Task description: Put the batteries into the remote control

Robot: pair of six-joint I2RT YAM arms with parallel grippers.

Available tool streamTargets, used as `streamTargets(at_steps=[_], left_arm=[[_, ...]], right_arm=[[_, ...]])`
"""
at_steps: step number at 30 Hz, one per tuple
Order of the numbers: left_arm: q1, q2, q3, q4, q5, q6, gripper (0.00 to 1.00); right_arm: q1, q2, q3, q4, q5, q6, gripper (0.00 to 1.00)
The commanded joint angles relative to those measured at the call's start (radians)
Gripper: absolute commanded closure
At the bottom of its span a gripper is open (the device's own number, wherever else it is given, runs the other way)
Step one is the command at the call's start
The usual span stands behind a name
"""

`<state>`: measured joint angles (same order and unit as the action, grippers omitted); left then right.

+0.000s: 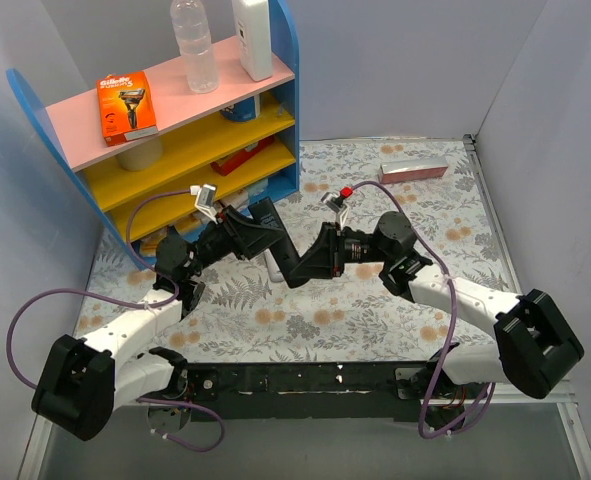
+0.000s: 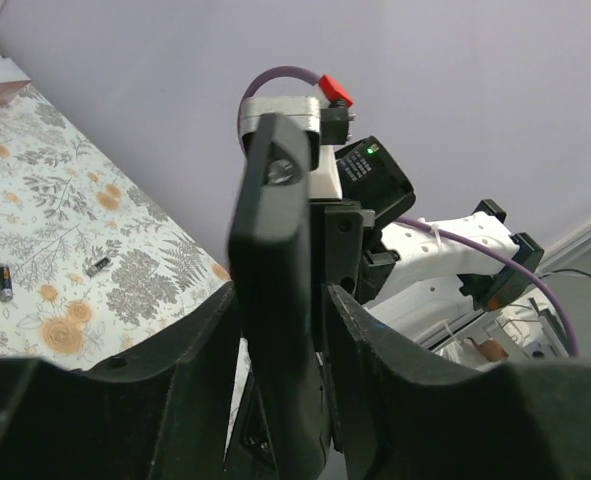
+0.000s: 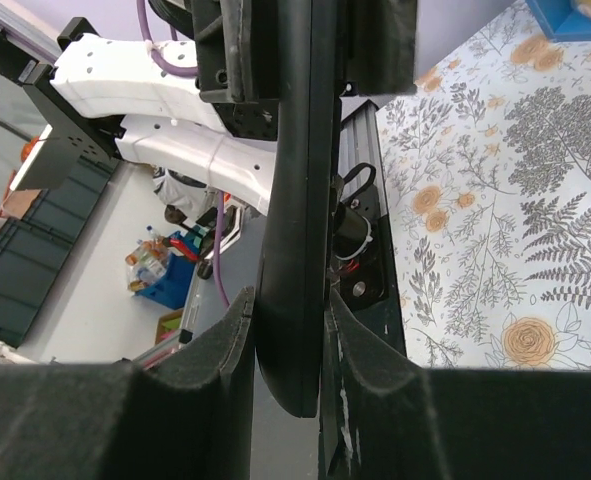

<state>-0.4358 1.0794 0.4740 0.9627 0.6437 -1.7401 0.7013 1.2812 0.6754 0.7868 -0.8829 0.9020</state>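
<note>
Left gripper (image 2: 282, 300) and right gripper (image 3: 290, 305) both clamp the remote (image 2: 273, 220) aloft; uneven pulling could twist it loose.

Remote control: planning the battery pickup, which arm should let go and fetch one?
Probably right. The left end effector and right end effector both clamp the remote control; the battery lies toward the pink box, on the right arm's side.
</note>
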Motion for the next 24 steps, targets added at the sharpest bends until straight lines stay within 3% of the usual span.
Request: streamTargets(at_steps=[1,2,4,6,7,8,9,11,13,17,20,24], left_arm=[[0.003,-0.001,0.025,0.048,0.033,-0.004,0.68],[0.003,-0.006,0.022,0.045,0.031,-0.004,0.78],[0.003,-0.012,0.02,0.024,0.017,-0.003,0.87],[0.003,-0.024,0.029,-0.019,-0.004,0.013,1.0],[0.003,-0.029,0.035,-0.092,-0.016,0.027,1.0],[0.003,-0.036,0.043,-0.137,-0.028,0.06,1.0],[0.003,-0.05,0.063,-0.187,-0.042,0.08,1.0],[0.003,-0.064,0.086,-0.336,-0.082,0.12,1.0],[0.002,-0.076,0.124,-0.468,-0.12,0.175,1.0],[0.002,-0.079,0.169,-0.617,-0.159,0.266,1.0],[0.002,-0.078,0.19,-0.691,-0.165,0.315,1.0],[0.003,-0.072,0.209,-0.722,-0.128,0.356,1.0]], right_arm=[[-0.003,0.023,0.001,0.124,-0.036,0.049,0.99],[-0.003,0.032,0.003,0.123,-0.037,0.048,0.99],[-0.003,0.041,0.003,0.115,-0.041,0.049,0.99],[-0.003,0.046,0.006,0.083,-0.041,0.032,0.9],[-0.003,0.034,0.012,0.051,-0.034,0.011,0.83],[-0.003,0.026,0.021,0.007,-0.027,-0.074,0.67],[-0.003,0.014,0.051,-0.065,-0.016,-0.131,0.58],[-0.003,-0.022,0.096,-0.304,0.036,-0.333,0.39],[-0.003,-0.042,0.156,-0.494,0.093,-0.458,0.33],[-0.003,-0.072,0.211,-0.674,0.136,-0.699,0.23],[-0.003,-0.095,0.225,-0.709,0.147,-0.85,0.13],[0.0,-0.126,0.239,-0.71,0.164,-0.987,0.09]])
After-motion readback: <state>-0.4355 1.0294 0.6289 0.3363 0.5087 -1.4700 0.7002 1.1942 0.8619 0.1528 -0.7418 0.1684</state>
